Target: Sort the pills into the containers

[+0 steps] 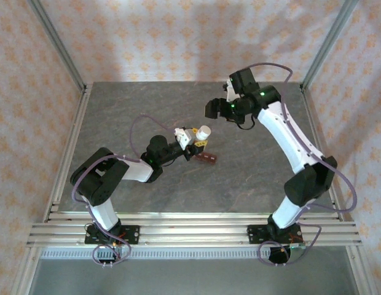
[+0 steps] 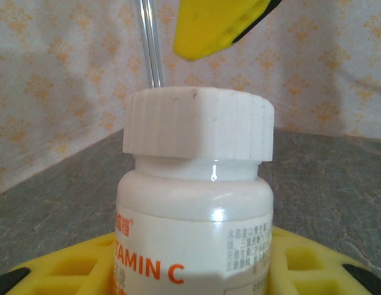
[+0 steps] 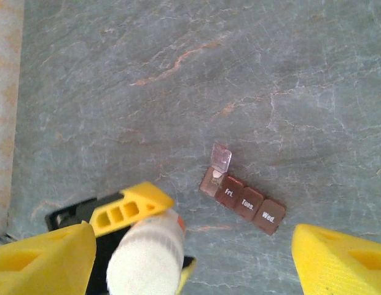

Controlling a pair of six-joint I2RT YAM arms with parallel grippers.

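White bottle (image 2: 196,209) — in left tool (image 1: 198,136)

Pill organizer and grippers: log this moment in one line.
left gripper: shut on bottle, cap on | right gripper: open, raised | pill organizer: one end lid open, rest shut

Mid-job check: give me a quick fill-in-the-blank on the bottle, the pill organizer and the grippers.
1. The vitamin C bottle in the left gripper has a cap coloured ___.
2. The pill organizer has ___ lid standing open.
3. The closed compartment beside the open one is labelled ___.
4. The right gripper has its jaws ___.
Missing words: white; one; Fri.; open.
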